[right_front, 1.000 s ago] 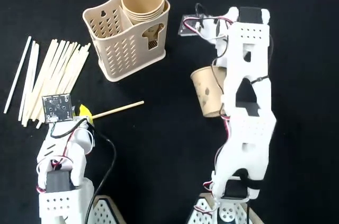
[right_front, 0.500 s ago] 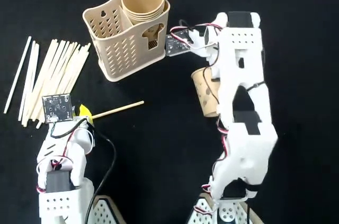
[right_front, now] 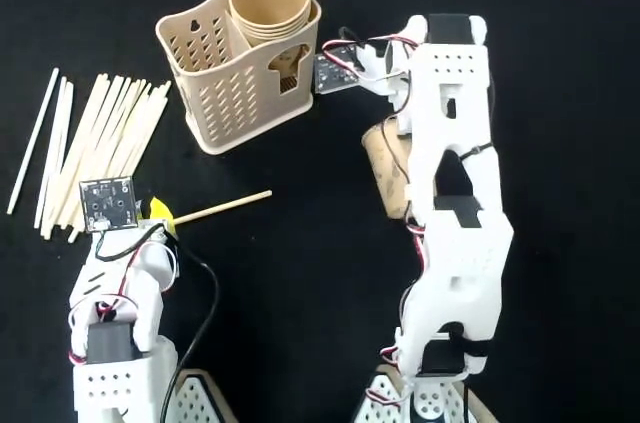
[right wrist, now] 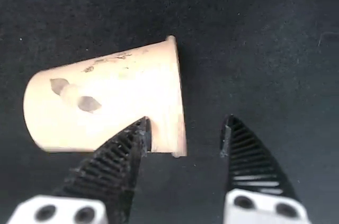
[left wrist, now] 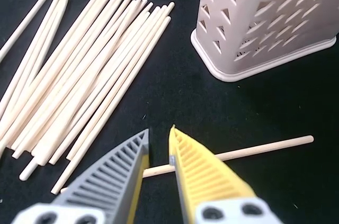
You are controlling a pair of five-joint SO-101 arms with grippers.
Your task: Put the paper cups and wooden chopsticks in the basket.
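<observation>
One paper cup (right wrist: 100,97) lies sideways on the worktop (right_front: 300,273) near the basket (right_front: 215,83). Right end effector (right wrist: 185,123) hangs partly open astride its rim; slip one finger into the mouth, pinch wall gently. Left end effector (left wrist: 159,135) nearly closed above single chopstick (left wrist: 265,147).

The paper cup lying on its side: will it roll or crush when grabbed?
Lying sideways and tapered, the paper cup would probably roll in a curve if nudged. Its thin wall looks easy to dent, so the fingers should squeeze gently.
</observation>
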